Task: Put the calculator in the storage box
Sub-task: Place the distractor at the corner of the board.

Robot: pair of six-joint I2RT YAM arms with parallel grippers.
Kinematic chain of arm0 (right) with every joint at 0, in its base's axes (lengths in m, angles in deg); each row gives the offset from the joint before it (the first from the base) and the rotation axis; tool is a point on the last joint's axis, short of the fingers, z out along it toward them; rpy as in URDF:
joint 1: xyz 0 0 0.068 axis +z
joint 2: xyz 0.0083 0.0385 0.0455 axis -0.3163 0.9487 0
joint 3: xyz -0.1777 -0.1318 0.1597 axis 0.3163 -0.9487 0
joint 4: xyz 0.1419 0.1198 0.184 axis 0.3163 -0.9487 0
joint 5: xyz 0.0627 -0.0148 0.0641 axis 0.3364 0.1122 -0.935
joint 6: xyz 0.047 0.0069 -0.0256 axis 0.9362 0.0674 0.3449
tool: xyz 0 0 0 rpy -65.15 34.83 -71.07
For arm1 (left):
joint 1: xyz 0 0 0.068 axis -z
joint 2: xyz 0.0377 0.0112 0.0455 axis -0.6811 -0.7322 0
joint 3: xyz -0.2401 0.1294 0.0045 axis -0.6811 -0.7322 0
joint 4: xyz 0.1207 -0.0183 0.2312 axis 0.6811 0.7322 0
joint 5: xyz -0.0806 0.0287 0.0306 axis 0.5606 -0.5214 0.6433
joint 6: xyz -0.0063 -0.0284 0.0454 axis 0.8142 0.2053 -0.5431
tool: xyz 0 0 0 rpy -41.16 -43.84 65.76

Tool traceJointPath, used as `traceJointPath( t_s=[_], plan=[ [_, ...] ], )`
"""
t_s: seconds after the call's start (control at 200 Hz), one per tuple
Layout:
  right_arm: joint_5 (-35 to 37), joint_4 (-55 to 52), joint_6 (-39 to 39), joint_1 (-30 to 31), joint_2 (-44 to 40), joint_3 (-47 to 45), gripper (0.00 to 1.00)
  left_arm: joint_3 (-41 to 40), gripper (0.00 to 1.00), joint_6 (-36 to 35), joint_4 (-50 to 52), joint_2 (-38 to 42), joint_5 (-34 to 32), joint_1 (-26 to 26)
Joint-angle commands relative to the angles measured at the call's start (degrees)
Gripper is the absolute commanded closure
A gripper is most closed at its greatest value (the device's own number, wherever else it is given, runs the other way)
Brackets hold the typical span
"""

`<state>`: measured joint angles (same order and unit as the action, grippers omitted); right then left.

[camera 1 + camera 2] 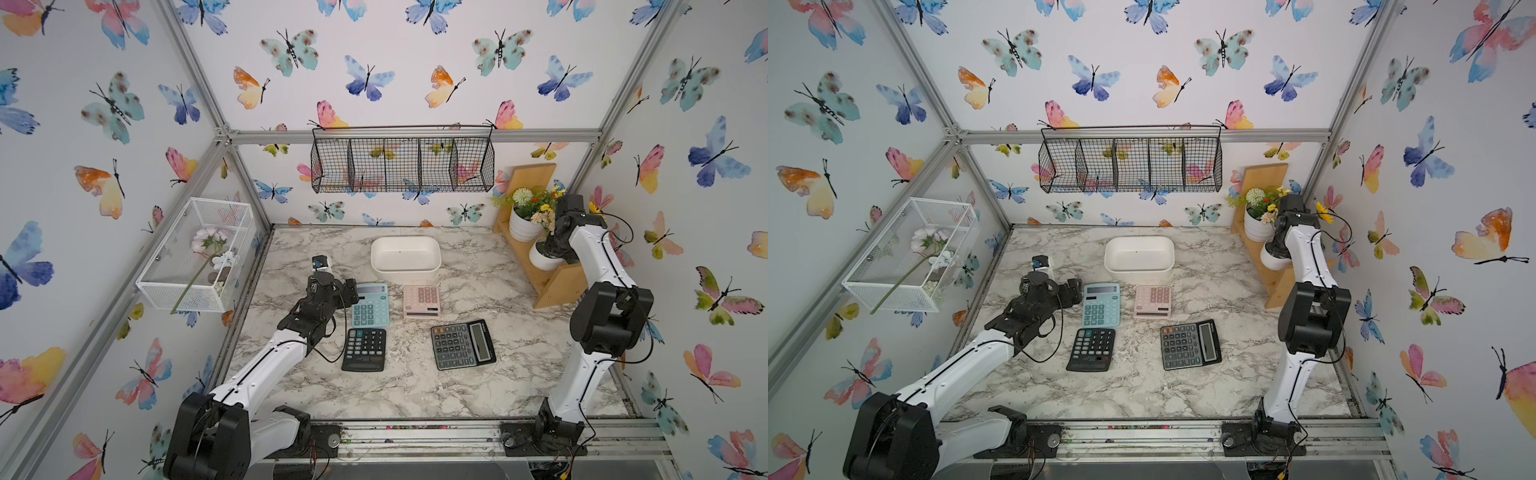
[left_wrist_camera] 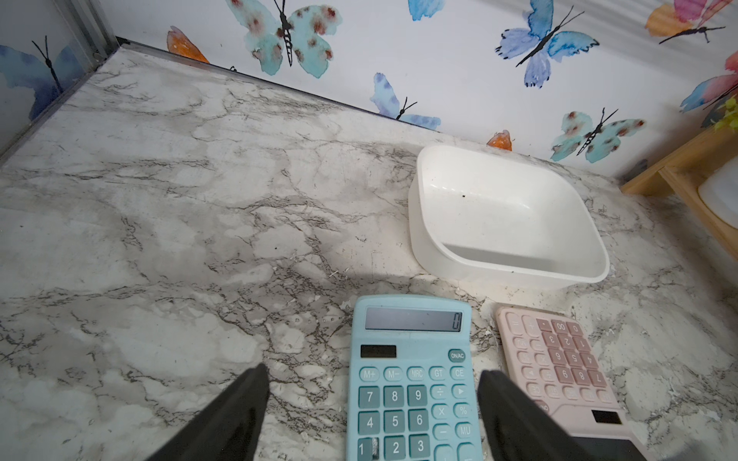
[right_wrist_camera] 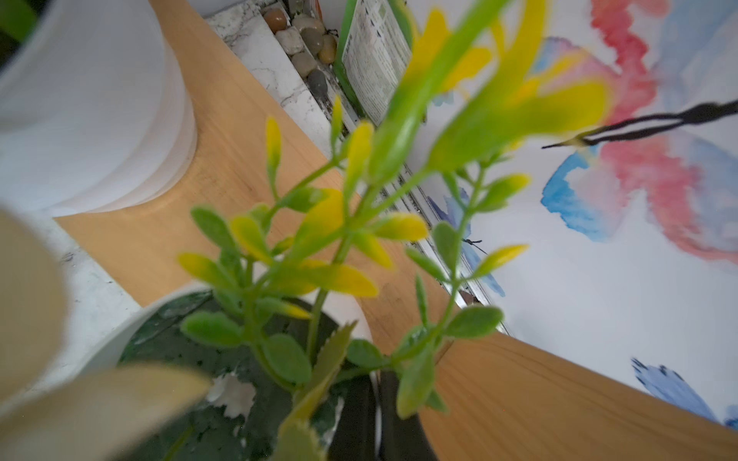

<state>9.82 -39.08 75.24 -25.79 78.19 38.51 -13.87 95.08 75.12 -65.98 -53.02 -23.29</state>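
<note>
ok, storage box (image 1: pixel 405 274) sits at the back middle of the marble worktop (image 1: pixel 415 386). four calculators lie flat in front of it, all outside it: blue calculator (image 1: pixel 370 305) and pink calculator (image 1: pixel 422 301) just before the box, black calculator (image 1: pixel 365 349) and grey calculator (image 1: pixel 463 345) nearer the front. left jaws wide apart, black fingers (image 2: pixel 231 415) either side of the blue calculator's keypad in the left wrist view; cannot tell if touching. right jaws closed, off among the plant pots (image 1: pixel 521 226) on the wooden shelf (image 1: pixel 552 282), well apart from the calculators.
</note>
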Motion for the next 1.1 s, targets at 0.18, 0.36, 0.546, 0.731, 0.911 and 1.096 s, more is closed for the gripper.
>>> traceJointPath(
  t_s=[0.18, 0.36, 0.546, 0.731, 0.911, 1.096],
  plan=[
    [-4.52, 1.53, -0.64, -2.13, 3.94, 0.07, 0.9, 1.01, 0.12, -0.02, 0.83, 0.55, -0.32, 0.31],
    [-3.95, 1.12, -0.75, -2.05, 3.01, 0.94, 0.77, 1.01, 0.1, -0.09, 0.93, 0.51, -0.4, 0.31],
    [-4.15, -0.93, -0.91, -2.08, 1.08, 2.9, 0.6, 0.92, 0.1, -0.06, 0.92, 0.66, -0.58, 0.31],
    [-4.57, -3.07, -1.08, -2.09, -2.55, 4.13, 0.48, 0.97, 0.09, -0.02, 0.97, 0.7, -0.58, 0.31],
    [-4.42, -5.75, -1.61, -2.11, -4.51, 4.62, 0.43, 0.92, 0.09, 0.06, 0.99, 0.91, -0.76, 0.31],
    [-7.87, -7.09, -1.34, -2.12, -8.15, 2.76, 0.38, 0.91, 0.09, 0.08, 0.94, 0.87, -0.84, 0.31]
  ],
)
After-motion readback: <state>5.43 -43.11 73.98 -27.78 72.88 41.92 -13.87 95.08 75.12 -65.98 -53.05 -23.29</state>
